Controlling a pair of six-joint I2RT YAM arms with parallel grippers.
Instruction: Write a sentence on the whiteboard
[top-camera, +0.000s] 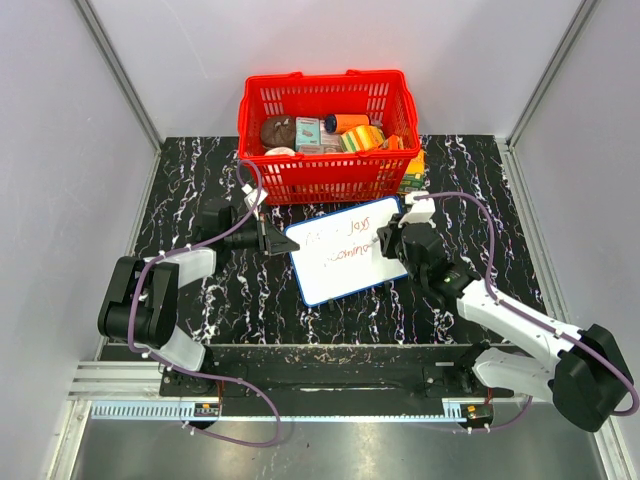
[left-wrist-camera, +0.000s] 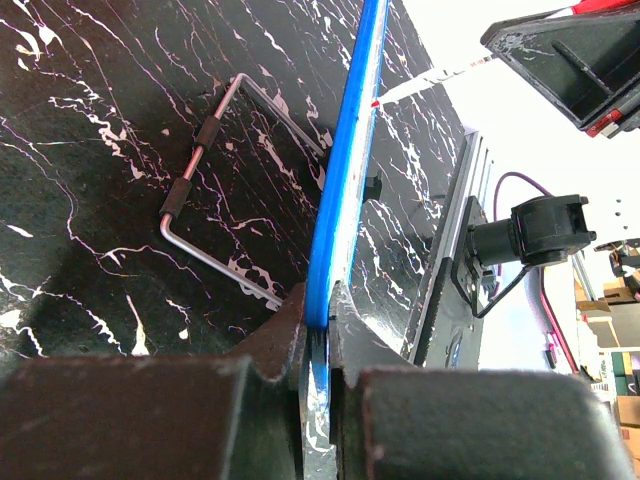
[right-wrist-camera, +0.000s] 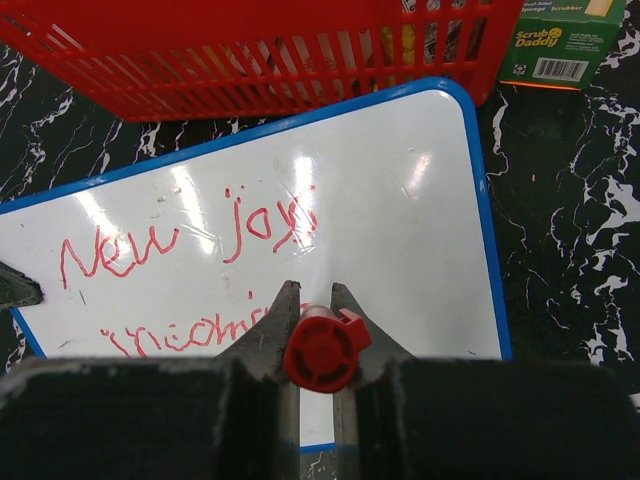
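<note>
Left gripper (left-wrist-camera: 318, 318) is pinched on the blue rim of the whiteboard (top-camera: 340, 282), which sits on the black marbled desk (top-camera: 190, 215) just in front of the red basket (top-camera: 320, 178), while the right gripper (right-wrist-camera: 310, 305) clamps a red marker (right-wrist-camera: 322, 352) above the sentence (right-wrist-camera: 190, 240) scrawled in red.

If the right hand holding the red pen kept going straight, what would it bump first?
Most likely the whiteboard, by the second line of writing. The right gripper aims its red marker there; the tip's gap can't be seen.
</note>
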